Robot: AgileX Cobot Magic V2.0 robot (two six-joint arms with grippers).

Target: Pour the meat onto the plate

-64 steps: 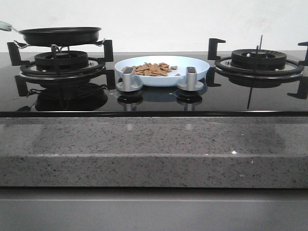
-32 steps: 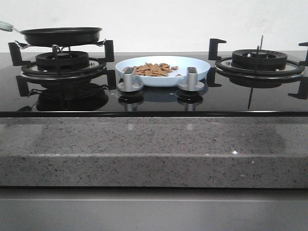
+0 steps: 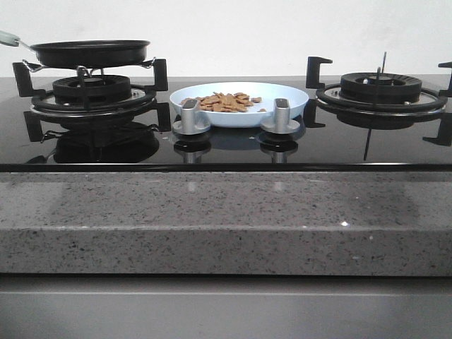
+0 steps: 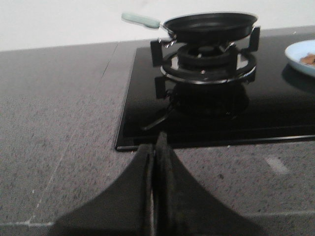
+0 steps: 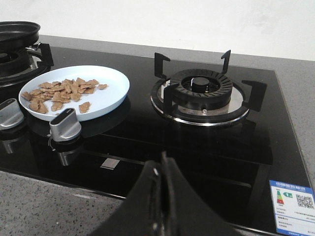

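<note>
The pale-blue plate sits mid-hob between the two burners, and the tan-brown meat lies piled in it. The right wrist view shows the same plate and meat beyond the right gripper, which is shut and empty above the hob's front edge. A black frying pan rests on the left burner. The left gripper is shut and empty over the granite counter, short of the hob's near corner, with the pan farther off. Neither gripper appears in the front view.
Two silver knobs stand right in front of the plate. The right burner has raised black pan supports. The pan's pale-green handle sticks out away from the plate. A speckled granite counter runs along the front.
</note>
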